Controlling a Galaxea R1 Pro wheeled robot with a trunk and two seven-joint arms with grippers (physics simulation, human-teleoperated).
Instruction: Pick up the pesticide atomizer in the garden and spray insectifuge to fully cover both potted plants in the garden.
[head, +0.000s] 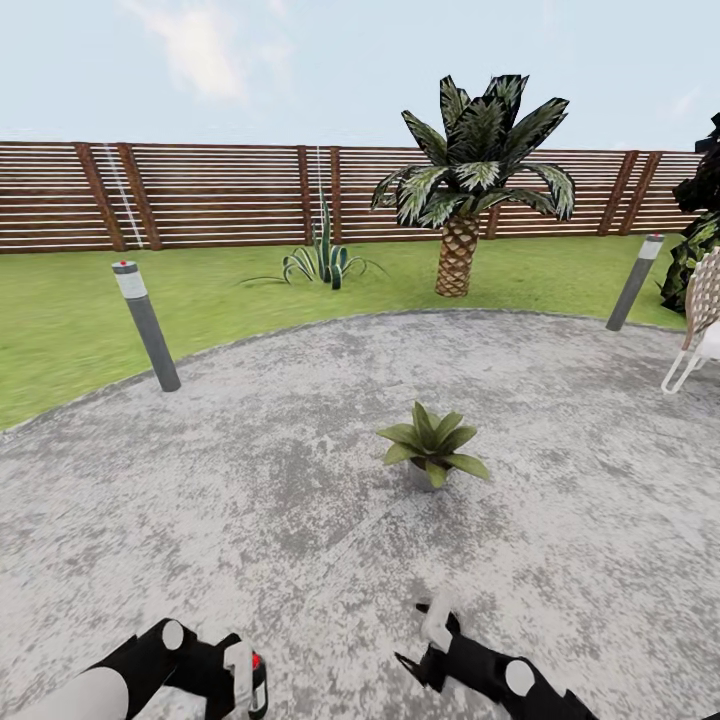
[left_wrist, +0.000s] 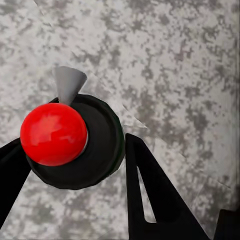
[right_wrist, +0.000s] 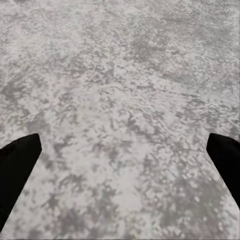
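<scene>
One potted plant (head: 432, 455), a low rosette of pointed green leaves in a small grey pot, stands near the middle of the round grey patio (head: 250, 500), ahead of both arms. The second potted plant is out of view. My left gripper (head: 240, 685) (left_wrist: 72, 145) is low at the near left, shut on the pesticide atomizer (head: 245, 672) (left_wrist: 75, 145). In the left wrist view the atomizer has a black body, a red round cap and a grey cone nozzle. My right gripper (head: 415, 635) (right_wrist: 120, 150) hangs open over bare paving, well short of the plant.
Grey bollard lights stand at the patio edge on the left (head: 147, 325) and right (head: 634, 282). Beyond lie lawn (head: 80, 320), a spiky striped plant (head: 322, 262), a tall palm (head: 460, 200) and the slatted fence (head: 220, 195). A white chair (head: 697, 330) is at the right.
</scene>
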